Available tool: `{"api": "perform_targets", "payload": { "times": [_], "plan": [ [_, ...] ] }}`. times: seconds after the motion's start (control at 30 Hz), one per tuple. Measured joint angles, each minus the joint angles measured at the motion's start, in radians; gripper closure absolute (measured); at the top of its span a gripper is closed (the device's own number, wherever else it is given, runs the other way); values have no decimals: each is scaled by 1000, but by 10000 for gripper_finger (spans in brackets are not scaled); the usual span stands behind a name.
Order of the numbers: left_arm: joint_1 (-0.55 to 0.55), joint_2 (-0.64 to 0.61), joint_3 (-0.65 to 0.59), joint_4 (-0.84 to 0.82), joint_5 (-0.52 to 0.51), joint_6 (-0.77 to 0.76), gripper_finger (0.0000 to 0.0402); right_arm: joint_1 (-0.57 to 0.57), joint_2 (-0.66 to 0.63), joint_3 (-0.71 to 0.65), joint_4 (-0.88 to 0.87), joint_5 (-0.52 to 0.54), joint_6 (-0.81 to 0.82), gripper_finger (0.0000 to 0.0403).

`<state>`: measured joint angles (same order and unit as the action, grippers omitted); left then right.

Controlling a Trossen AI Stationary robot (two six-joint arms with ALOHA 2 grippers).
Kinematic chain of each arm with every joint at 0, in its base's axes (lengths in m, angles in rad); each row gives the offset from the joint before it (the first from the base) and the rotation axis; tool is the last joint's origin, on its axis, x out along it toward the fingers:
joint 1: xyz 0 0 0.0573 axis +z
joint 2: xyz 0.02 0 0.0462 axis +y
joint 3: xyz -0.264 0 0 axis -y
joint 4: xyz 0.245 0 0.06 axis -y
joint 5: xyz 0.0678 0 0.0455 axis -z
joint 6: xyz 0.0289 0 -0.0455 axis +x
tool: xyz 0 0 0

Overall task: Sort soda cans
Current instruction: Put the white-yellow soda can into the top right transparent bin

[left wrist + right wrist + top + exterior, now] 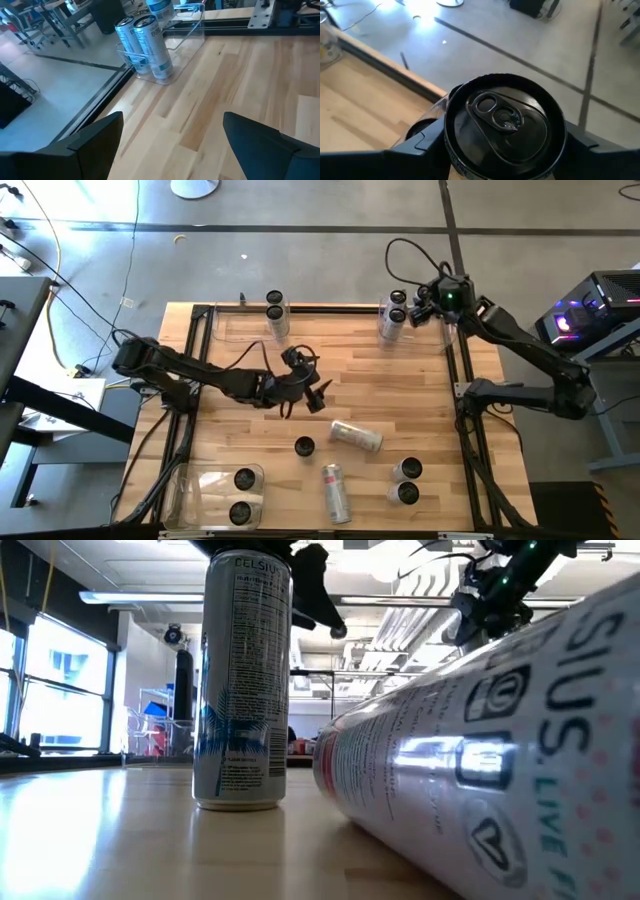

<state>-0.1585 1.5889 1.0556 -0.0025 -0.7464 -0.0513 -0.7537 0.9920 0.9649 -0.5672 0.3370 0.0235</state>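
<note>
Several silver soda cans are in the high view. Two stand in the far left bin (235, 328), two in the near left bin (200, 492), and two cans stand in the far right bin (432, 332). One upright can (304, 446), a pair (406, 481) and two lying cans (356, 435) (335, 492) rest on the wood. My right gripper (408, 302) is over the far right bin, shut on a soda can (504, 125). My left gripper (318, 390) (172, 150) hangs open above mid-table, with nothing between its fingers. My right gripper pinches the soda can just below its dark top rim (451, 150), one finger (420, 145) on each side. The fingers come slanting down from the table's right side. The can stands upright, top up; I cannot tell whether its base rests on anything.
Black frame rails (190, 380) run along the table's left and right edges. In the low view the upright can (242, 680) and a lying can (480, 740) fill the foreground. Bare wood lies between the far bins and mid-table.
</note>
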Motion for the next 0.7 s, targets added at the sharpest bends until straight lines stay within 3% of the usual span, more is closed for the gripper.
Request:
{"api": "perform_targets", "payload": {
  "times": [0.3, 0.4, 0.7],
  "plan": [
    [-23, -5, 0, -23, -13, -31, 64, -6, 6, 0, -58, -14, 52, 167],
    [-34, -5, 0, -28, -49, -34, 64, -9, 26, -16, -29, 28, 65, 167],
    [-66, -5, 0, -32, -47, -44, 64, -137, 24, -345, 460, 26, 127, 167]
  ]
}}
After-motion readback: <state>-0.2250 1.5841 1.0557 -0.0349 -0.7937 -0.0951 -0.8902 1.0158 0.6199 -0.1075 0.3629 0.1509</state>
